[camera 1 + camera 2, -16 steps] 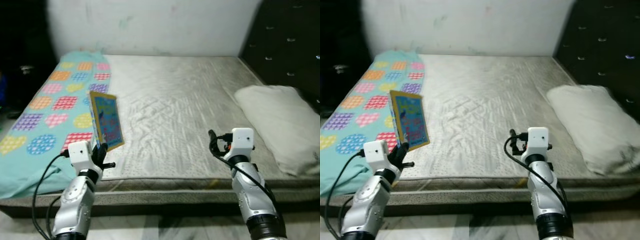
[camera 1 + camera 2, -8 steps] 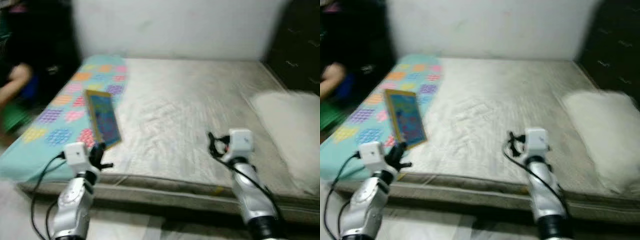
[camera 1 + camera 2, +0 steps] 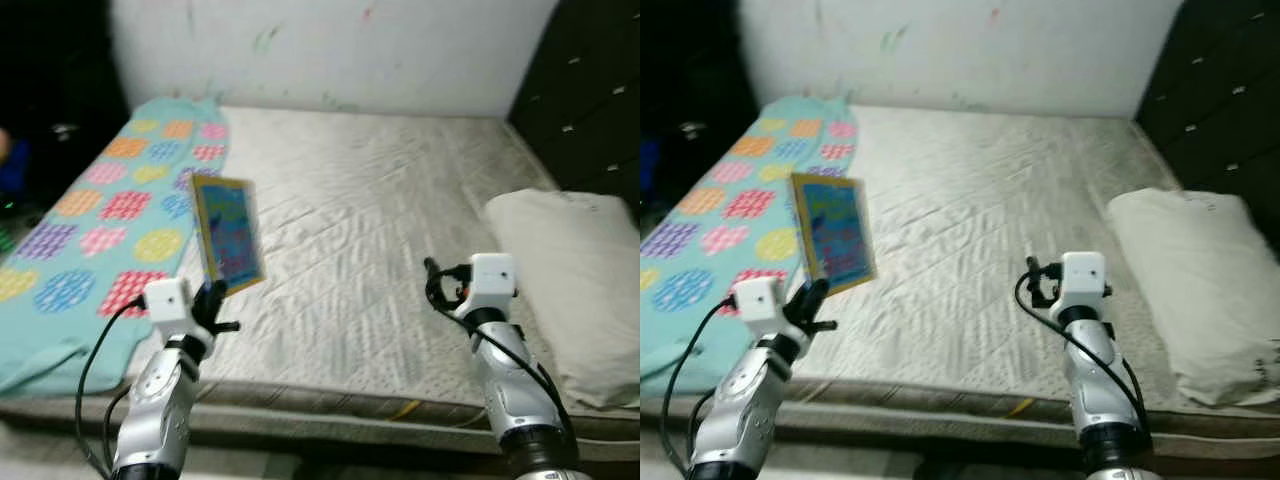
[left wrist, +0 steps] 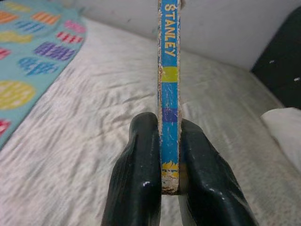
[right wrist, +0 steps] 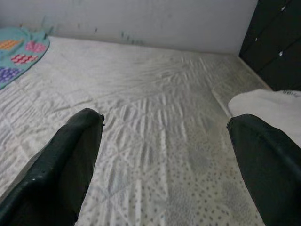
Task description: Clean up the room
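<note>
From the head, looking down over the foot of the bed (image 3: 380,210), the left gripper (image 3: 212,300) holds a colourful book (image 3: 228,243) by its lower edge, upright above the seam where the patterned teal blanket (image 3: 90,215) meets the bare grey mattress. The right gripper (image 3: 437,285) hovers high over the mattress near its front edge, holding nothing. A white pillow (image 3: 560,270) lies toward the right side of the bed.

Along the left wrist, the two black fingers (image 4: 136,179) are pressed against both faces of the book (image 4: 169,94), whose worn blue spine reads "STANLEY"; the grip sits only on the bottom corner.

Along the right wrist, the fingers (image 5: 61,169) are spread wide with only quilted mattress between them.

With so little of the book pinched, I'd say it could pivot or slip; carrying it slowly and keeping it vertical seems wise until it reaches wherever it belongs off the bed.
</note>
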Motion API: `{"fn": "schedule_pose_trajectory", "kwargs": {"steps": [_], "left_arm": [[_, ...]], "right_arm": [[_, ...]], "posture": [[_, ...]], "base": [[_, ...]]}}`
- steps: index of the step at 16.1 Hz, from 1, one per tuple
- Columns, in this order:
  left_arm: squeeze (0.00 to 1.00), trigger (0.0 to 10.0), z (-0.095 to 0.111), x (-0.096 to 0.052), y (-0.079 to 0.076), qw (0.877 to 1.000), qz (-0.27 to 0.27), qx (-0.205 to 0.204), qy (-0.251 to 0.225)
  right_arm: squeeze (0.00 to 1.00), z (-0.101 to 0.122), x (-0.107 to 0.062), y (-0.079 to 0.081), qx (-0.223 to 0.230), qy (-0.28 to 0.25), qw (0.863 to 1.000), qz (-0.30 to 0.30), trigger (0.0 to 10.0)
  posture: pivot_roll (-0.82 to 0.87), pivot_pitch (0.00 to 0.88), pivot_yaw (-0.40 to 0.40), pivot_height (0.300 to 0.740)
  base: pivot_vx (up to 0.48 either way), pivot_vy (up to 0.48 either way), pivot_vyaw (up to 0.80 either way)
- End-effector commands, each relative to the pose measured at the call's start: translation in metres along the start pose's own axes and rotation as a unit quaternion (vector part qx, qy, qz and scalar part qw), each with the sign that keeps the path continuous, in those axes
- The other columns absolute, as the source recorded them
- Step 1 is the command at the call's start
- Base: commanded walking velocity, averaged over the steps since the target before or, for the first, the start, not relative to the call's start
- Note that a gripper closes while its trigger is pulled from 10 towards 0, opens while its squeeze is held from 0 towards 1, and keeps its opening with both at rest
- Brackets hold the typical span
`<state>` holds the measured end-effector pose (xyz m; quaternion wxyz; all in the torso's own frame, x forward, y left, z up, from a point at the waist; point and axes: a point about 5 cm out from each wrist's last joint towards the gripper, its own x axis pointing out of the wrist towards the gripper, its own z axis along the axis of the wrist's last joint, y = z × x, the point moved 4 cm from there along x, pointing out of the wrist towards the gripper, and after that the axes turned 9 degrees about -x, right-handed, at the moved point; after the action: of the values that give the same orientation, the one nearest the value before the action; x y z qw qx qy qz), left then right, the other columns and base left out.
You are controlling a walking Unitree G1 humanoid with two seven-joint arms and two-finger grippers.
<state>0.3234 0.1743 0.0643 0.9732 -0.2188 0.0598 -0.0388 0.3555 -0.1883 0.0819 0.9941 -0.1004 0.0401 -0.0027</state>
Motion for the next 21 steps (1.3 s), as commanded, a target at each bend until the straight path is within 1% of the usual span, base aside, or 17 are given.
{"fn": "schedule_pose_trajectory", "kwargs": {"steps": [1, 8, 12, 21], "left_arm": [[0.00, 10.0, 0.018, -0.003, 0.015, 0.999, 0.021, 0.015, -0.028], [0.00, 10.0, 0.019, -0.001, 0.012, 0.999, 0.018, 0.027, -0.026], [0.00, 10.0, 0.019, 0.002, 0.007, 0.999, 0.010, 0.032, -0.024], [0.00, 10.0, 0.020, 0.003, 0.007, 0.999, 0.010, 0.033, -0.025]], "right_arm": [[0.00, 0.005, 0.002, 0.013, 0.007, -0.007, 1.000, 0.017, 10.0], [0.00, 0.010, 0.003, 0.006, 0.007, -0.020, 1.000, 0.000, 10.0], [0.00, 0.018, 0.008, 0.006, 0.019, -0.032, 0.999, -0.011, 10.0], [0.00, 0.019, 0.009, 0.009, 0.017, -0.035, 0.999, -0.007, 10.0]], "posture": [[-0.06, 0.000, 0.005, 0.740], [-0.06, 0.000, 0.011, 0.740], [-0.06, 0.000, 0.020, 0.740], [-0.06, 0.000, 0.018, 0.740]], "base": [[0.000, 0.000, 0.00], [0.000, 0.000, 0.00], [0.000, 0.000, 0.00], [0.000, -0.295, 0.00]]}}
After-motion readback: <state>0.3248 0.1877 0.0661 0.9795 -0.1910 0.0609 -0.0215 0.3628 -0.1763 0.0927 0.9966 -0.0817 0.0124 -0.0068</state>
